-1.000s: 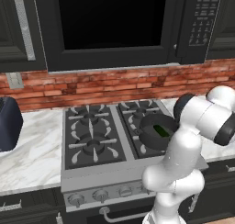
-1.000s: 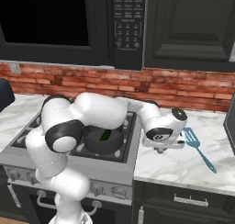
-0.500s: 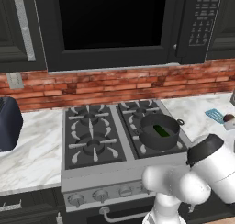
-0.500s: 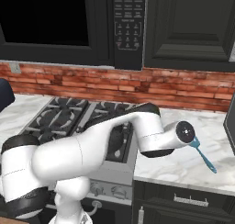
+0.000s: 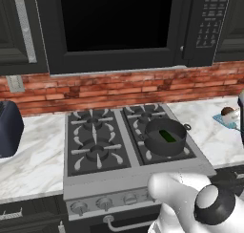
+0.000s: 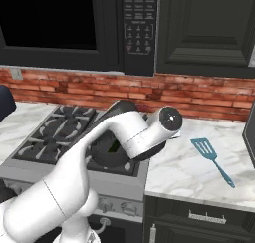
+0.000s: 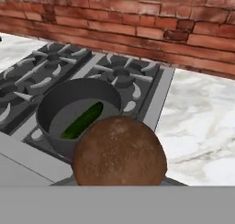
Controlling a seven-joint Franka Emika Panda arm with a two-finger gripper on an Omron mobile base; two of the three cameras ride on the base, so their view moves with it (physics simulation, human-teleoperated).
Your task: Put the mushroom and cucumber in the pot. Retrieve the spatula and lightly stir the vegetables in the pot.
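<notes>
Right, step in hand: get the mushroom (image 7: 119,150) into the pot (image 7: 46,109). In the hand view it sits big and brown at the bottom centre, just where the claw tips would be, so the tips are hidden behind it. I read that as the claw closed on the mushroom, carrying it. It hangs off to the side of the pot, not over it. In the left base view it shows small at the far right, over the marble surface (image 6: 184,172) beside the stove (image 5: 95,146).

Cucumber (image 7: 82,120) already lies inside the pot, on the bottom, slanted. The pot is on the front right burner. The spatula (image 6: 211,157) lies flat on the surface, well apart from the pot, untouched.

How to do it well, imo:
- Bring the mushroom across until it's over the pot's middle, w/ margin from the near rim, before letting go.
- Keep it high enough to pass the rim and the side handle; a knock could shove the pot on the grate.
- Lower it a bit inside the wall before release. It's roundish, so prob rolls or bounces if dropped from high.
- Open fully, lift straight up, then go for the spatula.
</notes>
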